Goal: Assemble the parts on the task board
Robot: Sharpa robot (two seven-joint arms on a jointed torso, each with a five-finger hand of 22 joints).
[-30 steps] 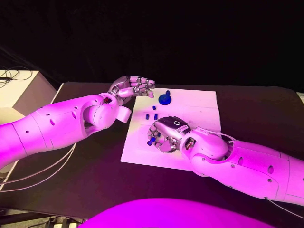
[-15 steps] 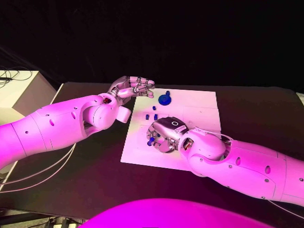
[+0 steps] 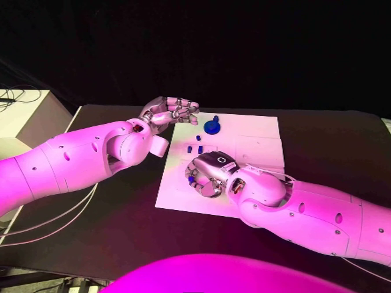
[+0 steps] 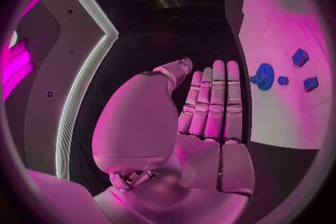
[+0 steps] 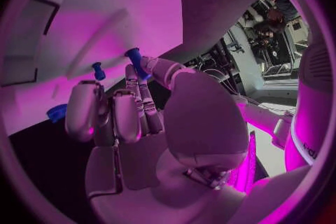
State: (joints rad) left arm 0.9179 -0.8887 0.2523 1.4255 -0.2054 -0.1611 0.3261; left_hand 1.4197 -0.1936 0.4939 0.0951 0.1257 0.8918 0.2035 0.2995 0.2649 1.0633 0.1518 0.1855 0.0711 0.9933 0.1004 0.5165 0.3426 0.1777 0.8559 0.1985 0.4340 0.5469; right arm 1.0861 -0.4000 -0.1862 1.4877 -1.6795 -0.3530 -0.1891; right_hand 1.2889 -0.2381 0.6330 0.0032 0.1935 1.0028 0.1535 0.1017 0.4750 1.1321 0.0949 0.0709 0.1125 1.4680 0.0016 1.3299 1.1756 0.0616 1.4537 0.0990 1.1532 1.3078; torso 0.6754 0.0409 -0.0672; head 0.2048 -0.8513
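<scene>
The flat white rectangular task board (image 3: 248, 143) lies in the middle of the black table (image 3: 336, 152). Small blue plastic parts sit on it: a round blue disc-shaped part (image 3: 212, 127) near its far edge, with a short upright blue peg (image 3: 215, 119) just behind it, and two small blue block-shaped parts (image 3: 193, 148) closer to the board's middle. In the left wrist view the disc (image 4: 264, 76) and blocks (image 4: 300, 57) lie on the white surface, well apart from that hand.

The right hand (image 3: 211, 174) is low over the near half of the board, fingers curled downward. In the right wrist view a slim blue pin (image 5: 137, 63) is pinched at the fingertips (image 5: 149, 65) of that hand (image 5: 133, 117); another small blue pin (image 5: 98, 71) stands just beside it.

The left hand (image 3: 170, 112) hovers at the board's far left corner, fingers (image 4: 213, 101) straight and side by side, holding nothing.
</scene>
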